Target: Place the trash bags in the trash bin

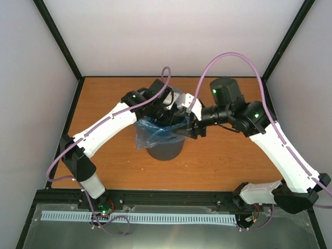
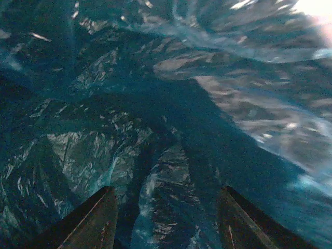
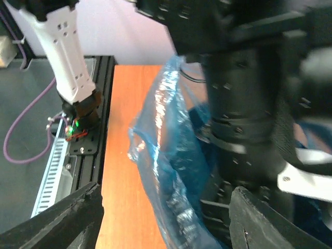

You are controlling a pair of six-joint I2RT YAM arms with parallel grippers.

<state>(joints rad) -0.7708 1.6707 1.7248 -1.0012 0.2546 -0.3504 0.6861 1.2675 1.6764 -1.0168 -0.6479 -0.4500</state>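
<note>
The trash bin (image 1: 168, 150) stands upright in the middle of the table, dark grey and round. The light-blue trash bag (image 1: 148, 136) lines its mouth and hangs crumpled over the left rim. My left gripper (image 1: 162, 118) reaches down into the bin's mouth. In the left wrist view its fingers (image 2: 96, 223) stand apart, open, with only wrinkled bag film (image 2: 171, 129) ahead and around them. My right gripper (image 1: 188, 130) hovers at the bin's right rim, open. Its two fingers stand wide on either side of a fold of the bag (image 3: 174, 155), apart from it.
The left arm's black wrist (image 3: 244, 104) fills the space just beyond the right gripper. Purple cables (image 1: 218, 59) loop over both arms. The orange table (image 1: 223, 161) is walled by white panels and black posts (image 1: 59, 41). A slotted rail (image 1: 135, 218) runs along the near edge.
</note>
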